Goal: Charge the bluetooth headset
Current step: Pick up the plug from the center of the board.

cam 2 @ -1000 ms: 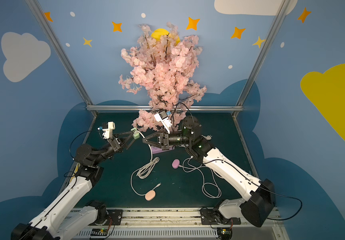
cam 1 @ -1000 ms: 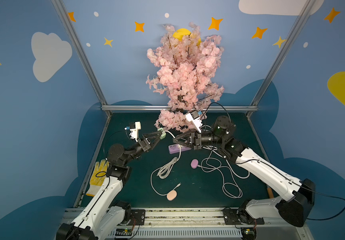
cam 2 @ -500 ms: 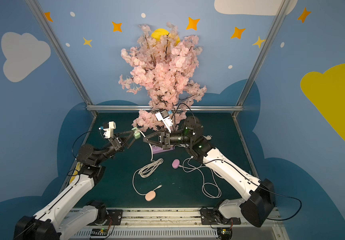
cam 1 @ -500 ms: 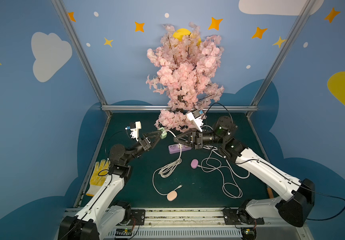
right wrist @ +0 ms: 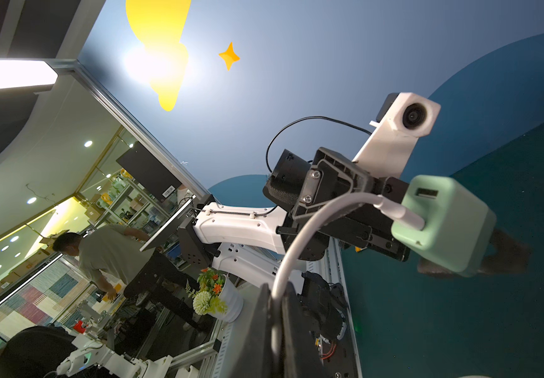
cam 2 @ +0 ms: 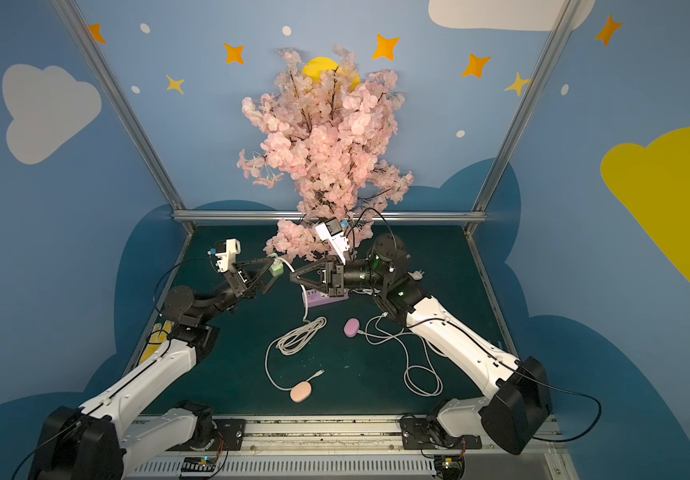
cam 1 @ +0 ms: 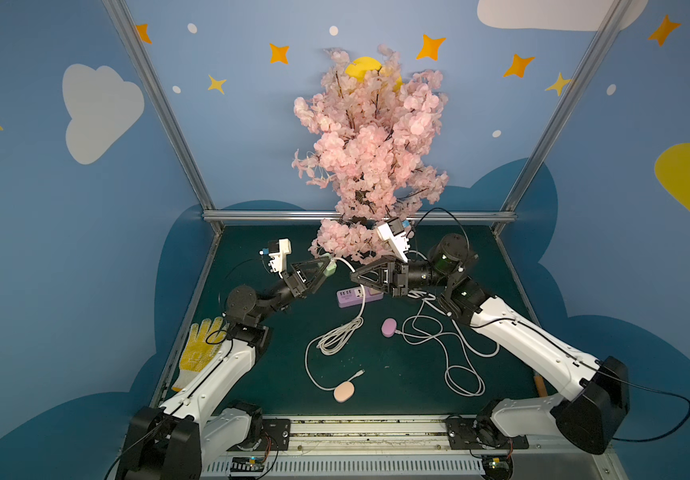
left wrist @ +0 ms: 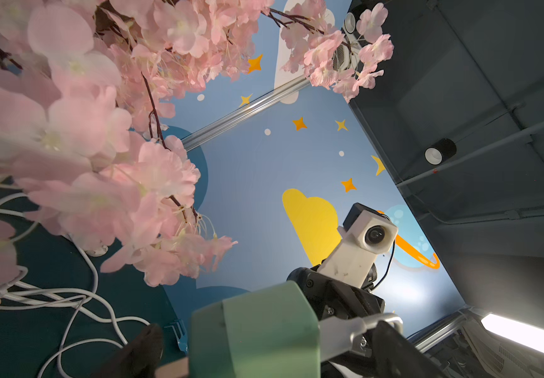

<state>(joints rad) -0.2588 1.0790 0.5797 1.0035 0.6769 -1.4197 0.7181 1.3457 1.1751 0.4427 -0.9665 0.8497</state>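
My left gripper (cam 1: 329, 270) (left wrist: 264, 347) is shut on a pale green charger block (cam 1: 329, 269) (left wrist: 254, 333) (right wrist: 444, 222), held above the mat. A white cable (cam 1: 362, 307) is plugged into the block. Close beside it, my right gripper (cam 1: 353, 277) (right wrist: 277, 314) is shut on this cable a short way from the plug. The cable hangs down to a coil (cam 1: 337, 336) and runs on to a peach oval headset case (cam 1: 343, 391) near the front. A purple power strip (cam 1: 358, 296) lies under the two grippers.
A purple oval case (cam 1: 389, 327) with a second loose white cable (cam 1: 451, 345) lies right of centre. A pink blossom tree (cam 1: 370, 166) overhangs the back, its lowest branch just behind the grippers. A yellow glove (cam 1: 200, 353) lies by the left wall.
The left arm has edged slightly toward the right gripper with the green block. Both grips are unchanged.
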